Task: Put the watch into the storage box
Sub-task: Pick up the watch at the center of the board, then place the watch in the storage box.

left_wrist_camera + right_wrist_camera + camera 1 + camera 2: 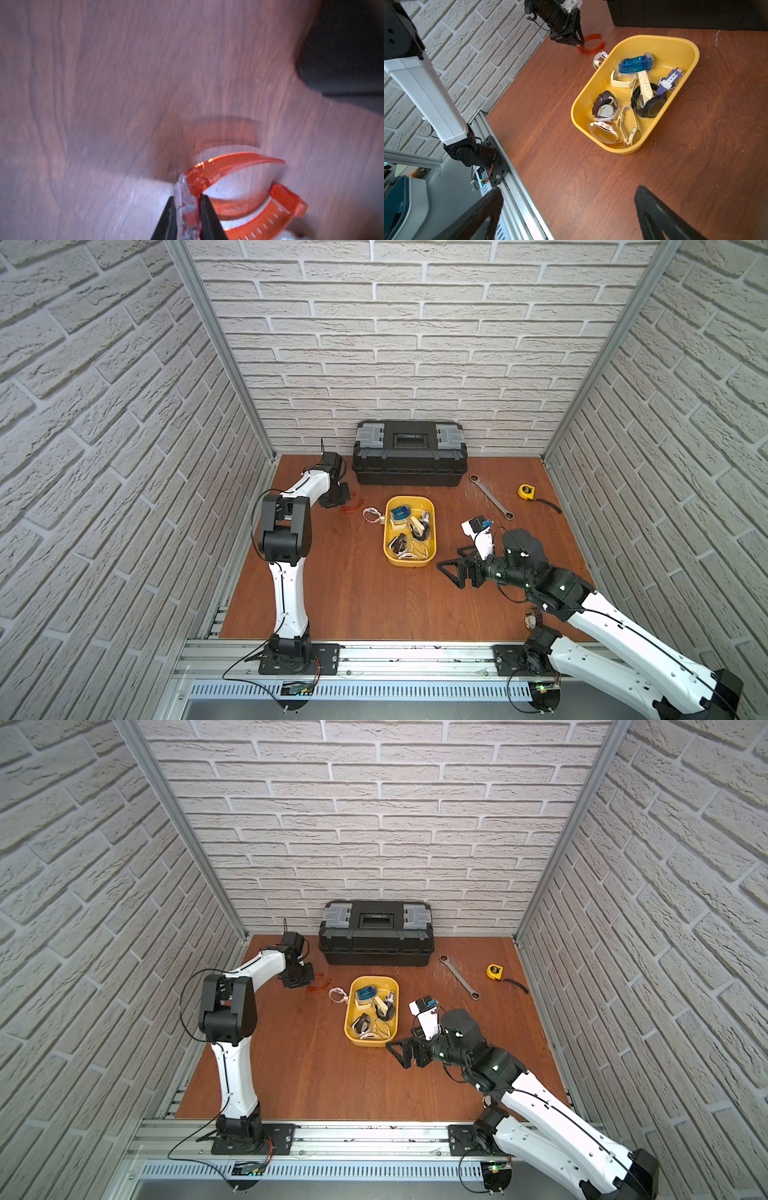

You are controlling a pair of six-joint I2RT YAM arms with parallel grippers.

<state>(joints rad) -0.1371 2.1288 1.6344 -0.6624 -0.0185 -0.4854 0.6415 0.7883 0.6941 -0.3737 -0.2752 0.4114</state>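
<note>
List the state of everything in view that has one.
orange watch, strap unbuckled, outside the box
left gripper, shut on orange watch
right gripper, open, empty
box, lidless, several watches inside
toolbox, lid shut
white watch, on table beside box

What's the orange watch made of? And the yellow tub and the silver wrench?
The see-through orange watch looks like glossy translucent plastic: light shines through its strap. The shallow yellow tub looks like smooth moulded plastic, evenly coloured with a soft sheen and rolled rim. The long silver wrench is probably bare metal, grey and shiny, though small here.
</note>
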